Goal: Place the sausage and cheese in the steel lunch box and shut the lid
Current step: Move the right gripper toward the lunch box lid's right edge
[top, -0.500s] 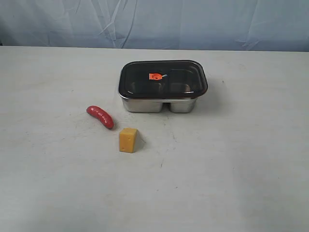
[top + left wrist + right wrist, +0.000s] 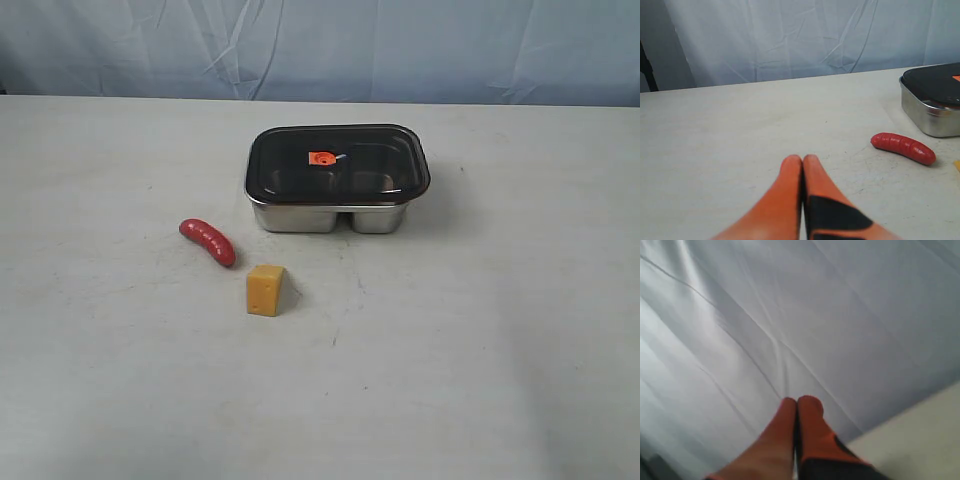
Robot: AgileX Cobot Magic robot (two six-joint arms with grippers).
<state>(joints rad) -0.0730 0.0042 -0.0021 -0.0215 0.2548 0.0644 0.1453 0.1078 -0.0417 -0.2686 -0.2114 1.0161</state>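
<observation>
The steel lunch box point(image 2: 300, 217) stands at the table's far middle with the dark lid point(image 2: 380, 160) resting on it, its orange valve point(image 2: 321, 158) on top. The red sausage point(image 2: 208, 241) lies to the box's front left, and the yellow cheese point(image 2: 265, 290) stands a little nearer. Neither gripper shows in the exterior view. In the left wrist view my left gripper point(image 2: 802, 159) is shut and empty, well above the table, with the sausage point(image 2: 903, 147) and a corner of the lunch box point(image 2: 930, 117) off to one side. My right gripper point(image 2: 797, 402) is shut and empty, facing the backdrop.
A pale blue-white cloth backdrop point(image 2: 320, 45) hangs behind the table's far edge. The table point(image 2: 480, 350) is a scuffed off-white surface; its front and right part bears nothing.
</observation>
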